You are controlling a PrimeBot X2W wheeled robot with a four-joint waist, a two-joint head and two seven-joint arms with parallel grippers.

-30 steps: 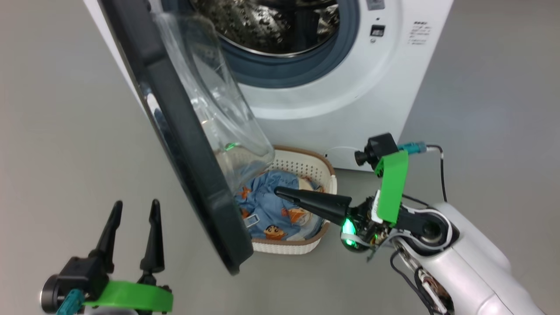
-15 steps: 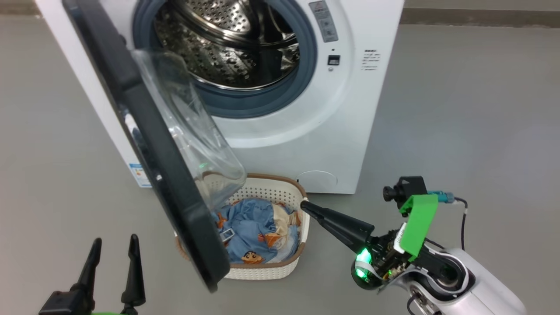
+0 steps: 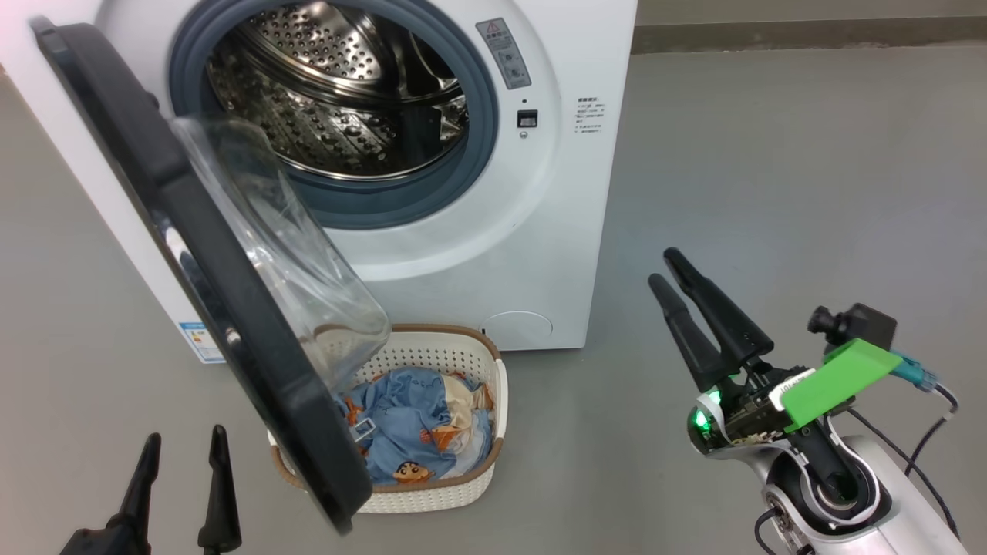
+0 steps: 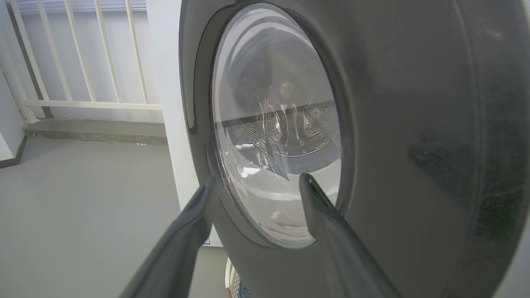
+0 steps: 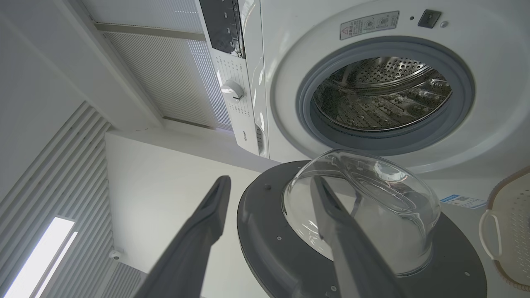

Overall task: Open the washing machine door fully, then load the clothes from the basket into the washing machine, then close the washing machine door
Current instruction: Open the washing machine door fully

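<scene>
Both released: left end effector [image 3: 185, 433], right end effector [image 3: 661, 266]; door [image 3: 216, 301] juts outward, perhaps half-open.

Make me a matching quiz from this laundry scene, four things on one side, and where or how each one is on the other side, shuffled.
1. washing machine door
2. clothes
3. basket
4. right gripper

A. piled inside the basket
B. open and empty, up in the air
C. swung open
D. on the floor in front of the washing machine

Pairs: 1-C, 2-A, 3-D, 4-B
</scene>
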